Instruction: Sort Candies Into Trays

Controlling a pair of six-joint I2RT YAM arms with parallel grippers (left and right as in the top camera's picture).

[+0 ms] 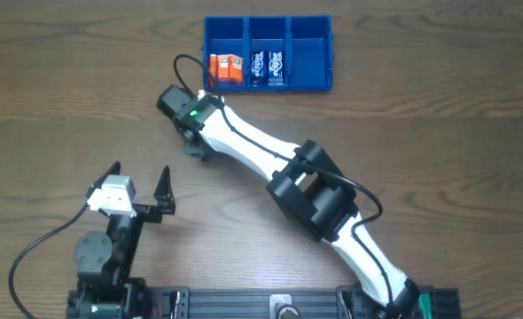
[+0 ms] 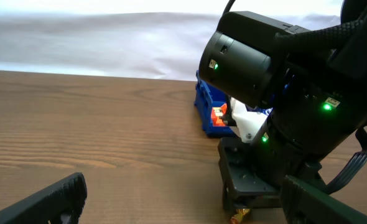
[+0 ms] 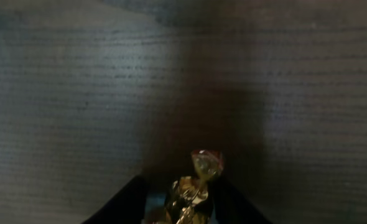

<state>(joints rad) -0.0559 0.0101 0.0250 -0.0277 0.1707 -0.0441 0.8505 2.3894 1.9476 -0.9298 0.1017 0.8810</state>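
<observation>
Two pincers, you said. What is each doing? asks my listener.

Me: I take the blue tray (image 1: 310, 86) as my landmark. My right gripper (image 1: 195, 149) hangs low over the wooden table (image 1: 439, 133), just off the tray's left corner on the side nearer the arm bases. Its fingers are part open around a gold-wrapped candy (image 3: 195, 183). My left gripper (image 1: 139, 177) is well away from the tray, farther toward the bases and to the left. Its fingers are spread wide and hold nothing.

Listener: And the tray itself?

Me: It has three compartments side by side. Orange candies (image 1: 226, 71) lie in the left one and dark blue candies (image 1: 268, 68) in the middle one.
</observation>
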